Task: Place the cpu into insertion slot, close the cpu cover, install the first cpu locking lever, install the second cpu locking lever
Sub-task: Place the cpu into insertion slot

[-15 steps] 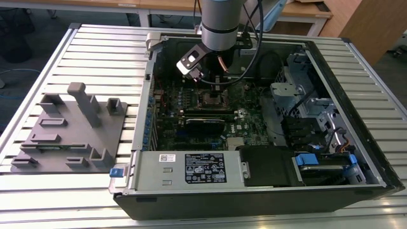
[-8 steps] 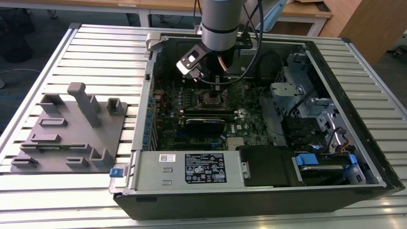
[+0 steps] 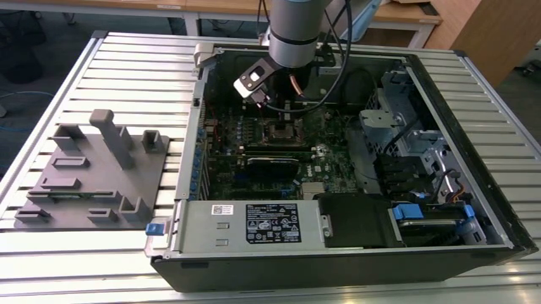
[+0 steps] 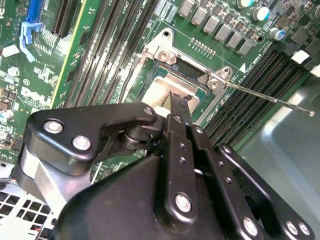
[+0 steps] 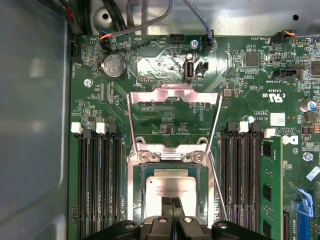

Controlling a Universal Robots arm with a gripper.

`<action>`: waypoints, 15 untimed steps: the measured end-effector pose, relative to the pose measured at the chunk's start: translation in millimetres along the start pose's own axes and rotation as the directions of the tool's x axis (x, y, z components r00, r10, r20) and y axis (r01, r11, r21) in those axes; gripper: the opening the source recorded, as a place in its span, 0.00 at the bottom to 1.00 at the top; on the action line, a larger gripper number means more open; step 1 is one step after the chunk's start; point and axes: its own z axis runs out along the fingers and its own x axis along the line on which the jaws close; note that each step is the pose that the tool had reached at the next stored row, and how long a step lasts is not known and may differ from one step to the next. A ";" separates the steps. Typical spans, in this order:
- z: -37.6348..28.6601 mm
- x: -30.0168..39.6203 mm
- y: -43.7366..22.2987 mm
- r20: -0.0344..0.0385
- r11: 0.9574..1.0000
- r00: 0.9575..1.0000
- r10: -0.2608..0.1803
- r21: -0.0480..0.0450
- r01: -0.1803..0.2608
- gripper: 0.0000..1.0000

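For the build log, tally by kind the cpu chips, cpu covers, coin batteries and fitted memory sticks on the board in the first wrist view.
cpu: 1
cpu cover: 1
coin battery: 1
fitted memory stick: 1
Total: 4

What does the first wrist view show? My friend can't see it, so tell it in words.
The cpu lies in the insertion slot on a green motherboard, with the gripper right over it, fingers shut. The cpu cover is swung open, away from the slot, and black memory slots run along both sides.
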 end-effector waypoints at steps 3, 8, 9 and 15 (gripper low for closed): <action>0.4 0.0 3.3 0.000 1.000 1.000 0.000 0.000 0.000 0.11; 5.1 -0.1 3.4 0.000 1.000 1.000 0.001 0.000 -0.001 0.11; 5.1 -0.1 3.4 0.000 1.000 1.000 0.001 0.000 -0.001 0.11; 7.2 -0.1 3.4 0.000 1.000 1.000 0.001 0.000 -0.001 0.11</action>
